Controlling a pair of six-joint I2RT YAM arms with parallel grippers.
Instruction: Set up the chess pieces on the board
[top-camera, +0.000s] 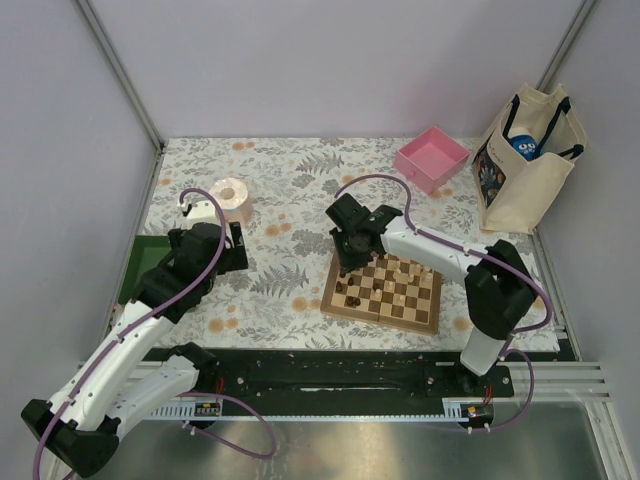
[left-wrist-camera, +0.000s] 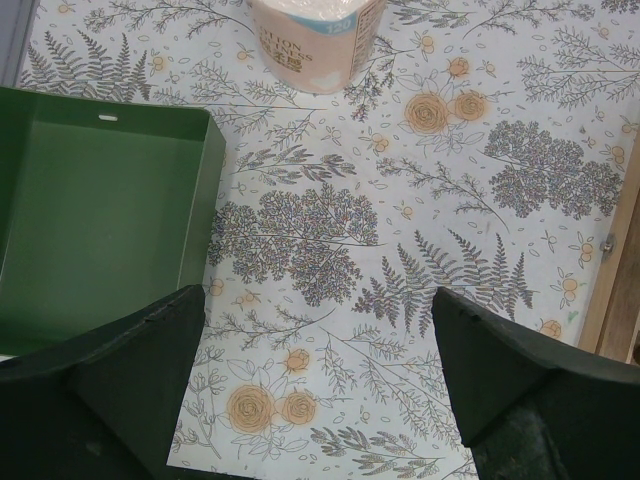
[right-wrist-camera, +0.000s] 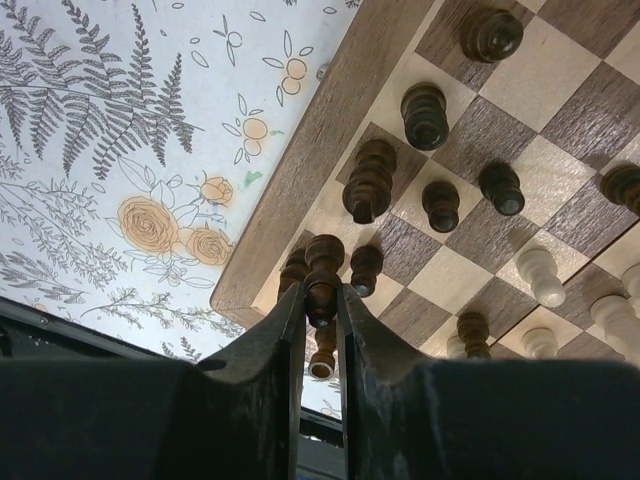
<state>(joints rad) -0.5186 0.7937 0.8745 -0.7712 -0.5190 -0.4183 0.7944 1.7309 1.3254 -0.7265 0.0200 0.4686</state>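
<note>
The table (top-camera: 300, 190), under its floral cloth, carries everything. The board (top-camera: 383, 291) lies directly beneath the right tool (right-wrist-camera: 322, 300), whose tips hang over the board's corner. The left tool (left-wrist-camera: 315, 300) is well off to the side, released, with its jaws standing wide over bare cloth. A green tray (left-wrist-camera: 100, 220) sits at its left and a paper roll (left-wrist-camera: 315, 40) ahead of it. It has no part in this step.

The right tool is clenched on a dark piece (right-wrist-camera: 323, 262), pinched narrowly between both fingers with its knob showing above the tips. I cannot tell whether its base touches the board yet.

The step looks like seating this piece on a square by the board's corner. Other dark chessmen (right-wrist-camera: 370, 180) already stand just ahead of the tips, and two sit close on either side of the fingers. Pale chessmen (right-wrist-camera: 540, 275) lie farther out to the tool's right.

- Bring the piece straight down and keep it upright.
- Centre it on one square before letting go.
- Open the jaws only slightly, because the neighbours on both sides leave little room.
- Lift away vertically and do not sweep sideways, or the fingers may topple the nearby men.
</note>
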